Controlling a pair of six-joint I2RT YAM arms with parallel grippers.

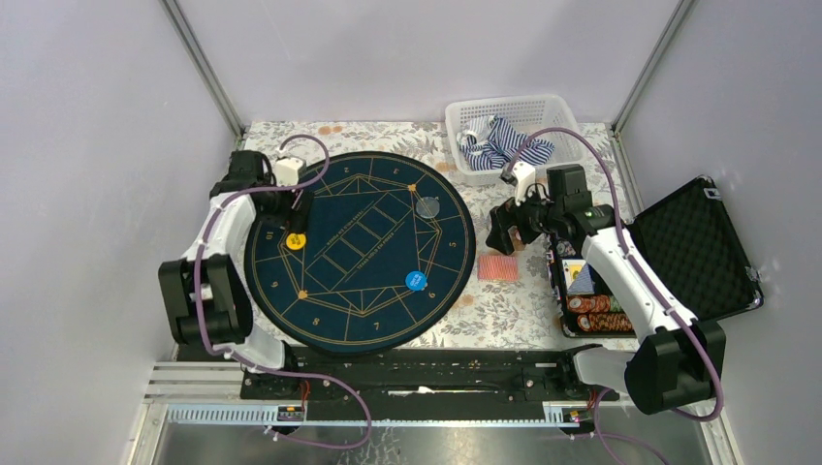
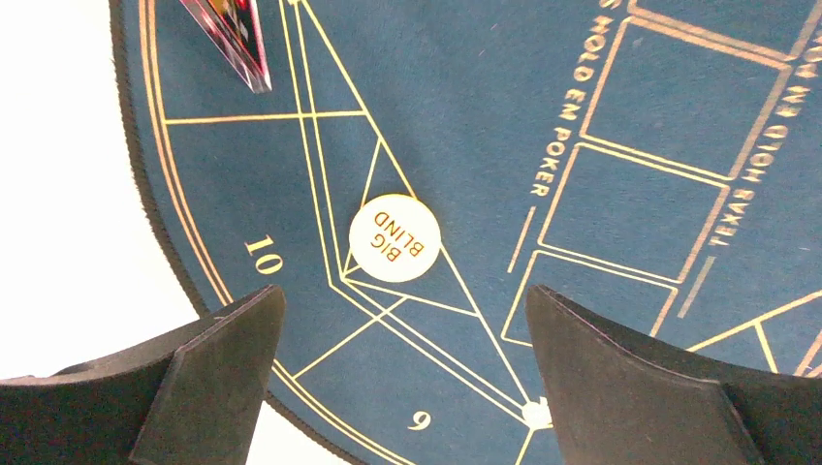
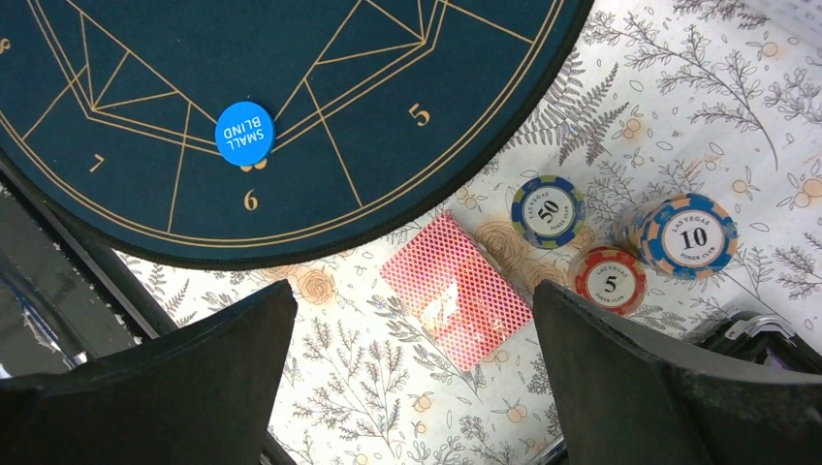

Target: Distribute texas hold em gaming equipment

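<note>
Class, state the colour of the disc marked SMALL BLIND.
The disc is blue with white lettering; right wrist view shows it best.

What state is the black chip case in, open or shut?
Open: the case has its foam-lined lid laid back to the right, and rows of chips show in its base.

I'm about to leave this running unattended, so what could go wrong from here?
1. The right gripper hangs open over the card deck, which lies flat; a pinch could skid off or splay the cards.
2. The 5 chip and 10 stack sit close beside the deck and could get knocked.
</note>
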